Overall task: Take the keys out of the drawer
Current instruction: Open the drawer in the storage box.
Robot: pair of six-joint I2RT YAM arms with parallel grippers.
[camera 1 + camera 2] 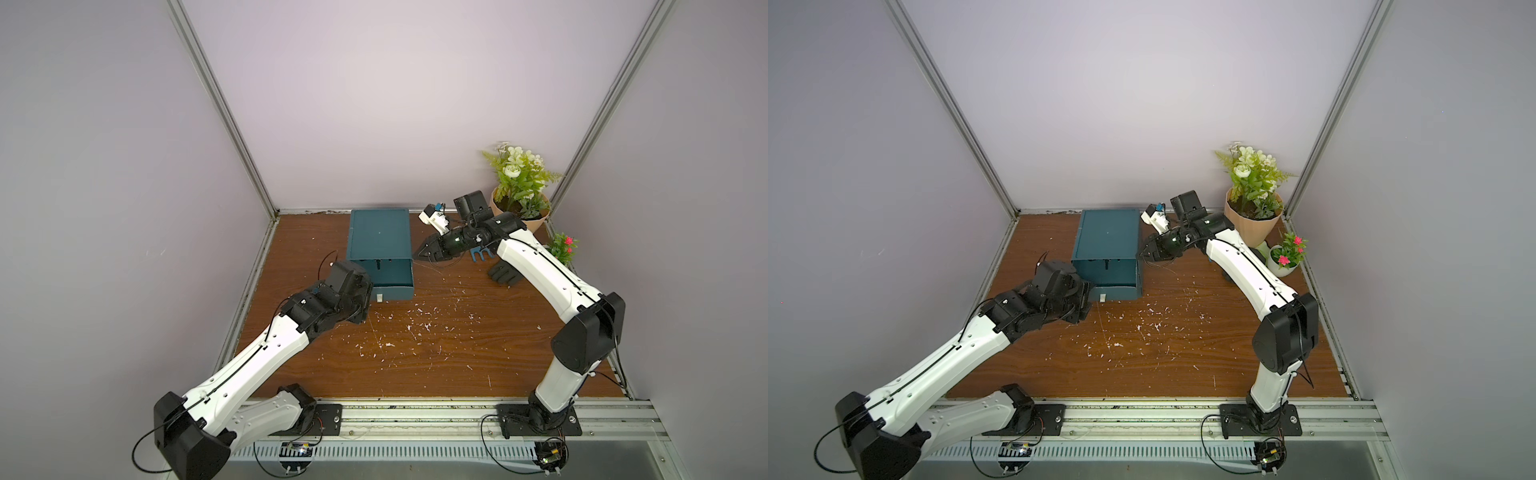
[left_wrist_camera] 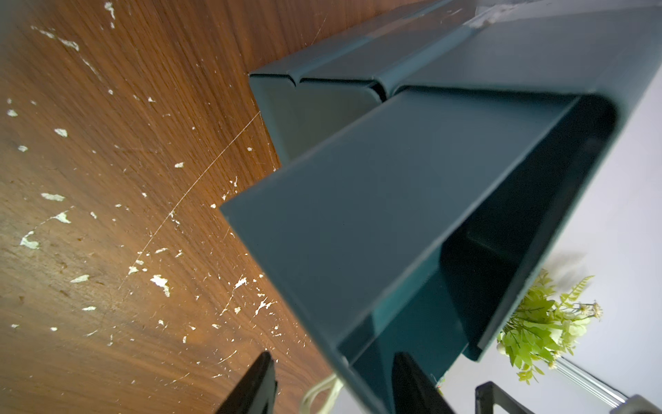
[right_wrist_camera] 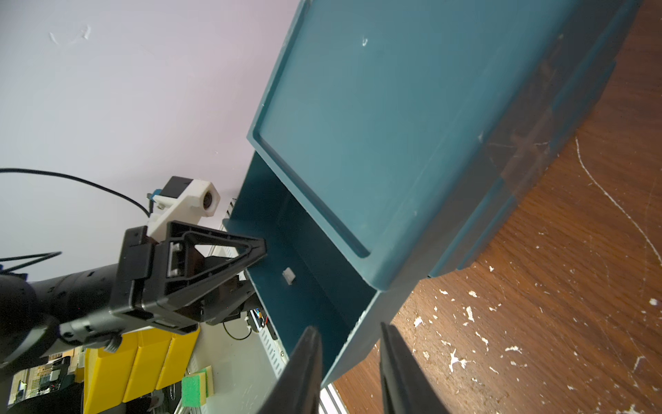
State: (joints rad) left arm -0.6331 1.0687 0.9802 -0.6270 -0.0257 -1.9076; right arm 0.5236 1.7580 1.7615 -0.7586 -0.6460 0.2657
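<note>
Overhead, shows a scuffed wooden desk (image 1: 436, 353) with a teal cabinet (image 1: 379, 235) at 12 o'clock and its drawer (image 1: 392, 293) pulled out toward 6 o'clock. Places the left fingers (image 2: 250, 387) at the drawer's 9 o'clock side, spread fairly wide and straddling a drawer wall, one outside over the desk and one inside, not visibly clamping it. Places the right fingers (image 3: 304, 365) at the cabinet's 3 o'clock side near its front corner, only narrowly parted, pinching nothing visible, with the drawer's near wall in line with the gap; cannot tell whether touching it. Cannot make out the keys for certain: just small dark shapes (image 1: 379, 263) at the back of the open drawer in both top views, too small to name. Adds, toward 2 o'clock, a potted plant (image 1: 519, 203), a small pink-flowered pot (image 1: 1285, 259), a blue garden fork (image 1: 482, 255) and a black glove (image 1: 503, 275).
</note>
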